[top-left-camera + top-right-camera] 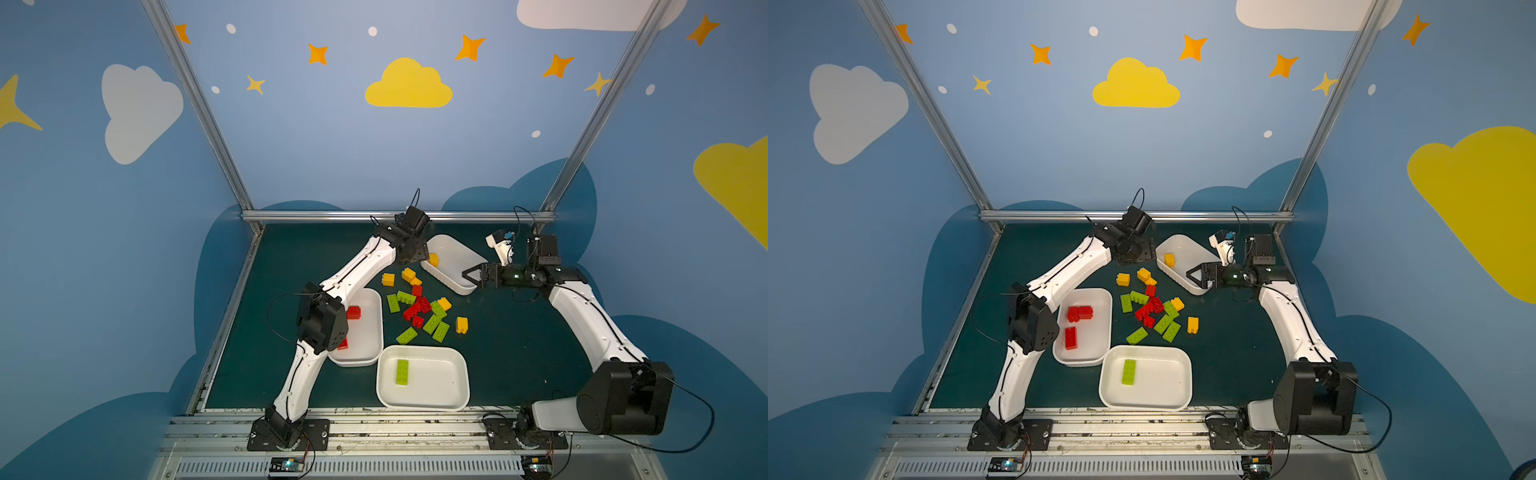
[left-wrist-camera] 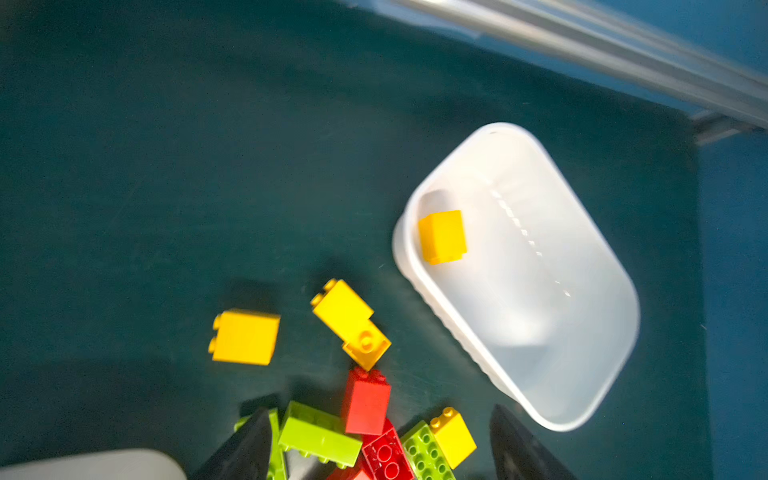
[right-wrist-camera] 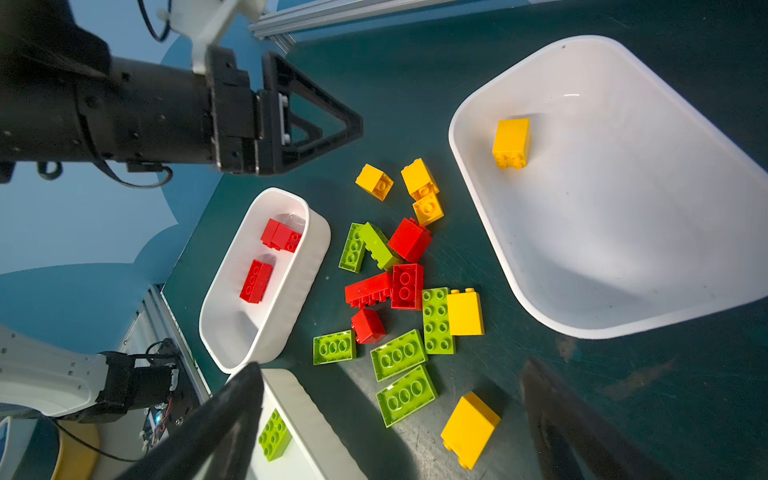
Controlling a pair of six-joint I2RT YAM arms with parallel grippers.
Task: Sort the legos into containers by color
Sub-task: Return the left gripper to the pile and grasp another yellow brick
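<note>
Dark green tabletop [image 1: 519, 353], aluminium frame rails [image 1: 311, 216], blue cloud-and-star walls [image 1: 332, 145]

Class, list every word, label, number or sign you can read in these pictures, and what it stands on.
No text can be read anywhere.
Bricks: any stud marks too small to read.
Tubs: plain, unlabelled.
Wall: painted clouds and stars only, no writing.
Circuit boards at the front: print too small.

Open left claw [image 3: 351, 124] hangs over the dark green table mat [image 2: 166, 187] — bare mat spreads wide ahead and to one side. Obstacles: a white plastic rounded tub [image 2: 540, 311] just ahead, and close below, a crowded heap of red, green and yellow studded bricks [image 3: 399, 282] with narrow gaps only. Open right claw [image 1: 469, 275] overhangs that tub's rim — bare mat beside it.
</note>
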